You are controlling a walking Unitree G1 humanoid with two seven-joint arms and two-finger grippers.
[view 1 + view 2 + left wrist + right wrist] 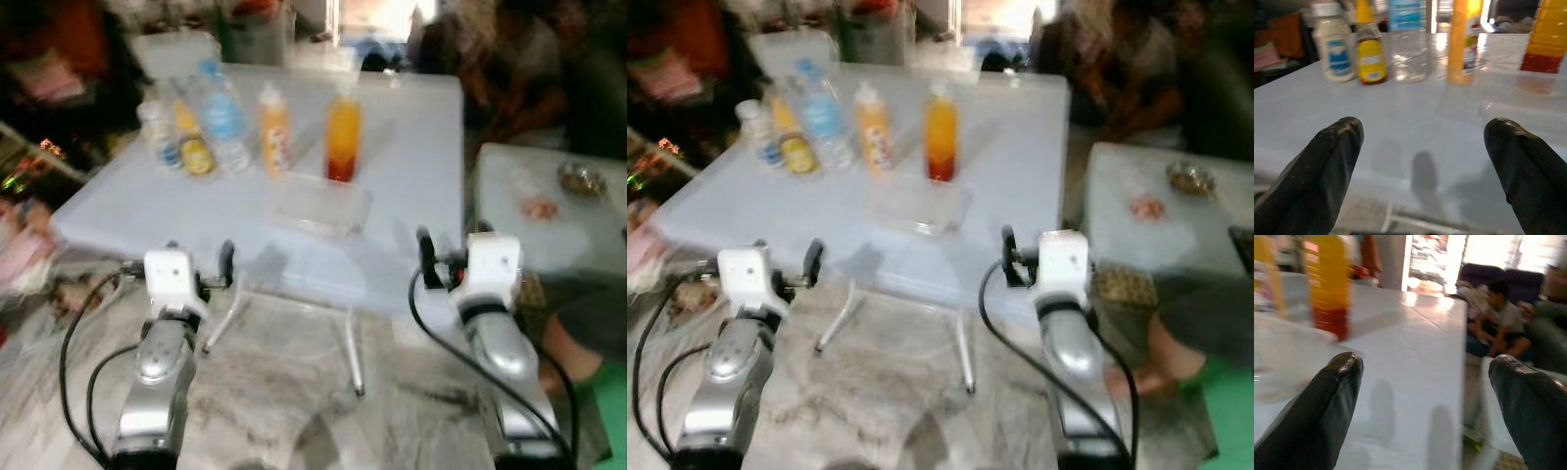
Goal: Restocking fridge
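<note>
Five blurred bottles (263, 127) stand in a row; both claws (1422, 147) (1425, 382) gape apart.

We find no readable text. Labels on the white jar (1333, 43), yellow bottle (1370, 56), water bottle (1408, 36) and orange bottle (1464, 41) are blurred beyond reading.

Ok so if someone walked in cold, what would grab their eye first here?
Probably the row of bottles on the far side of the white folding table: an orange-and-red juice bottle, an orange bottle, a clear water bottle. A clear plastic container lies just in front. Next, the left gripper and right gripper, both open at the table's near edge.
</note>
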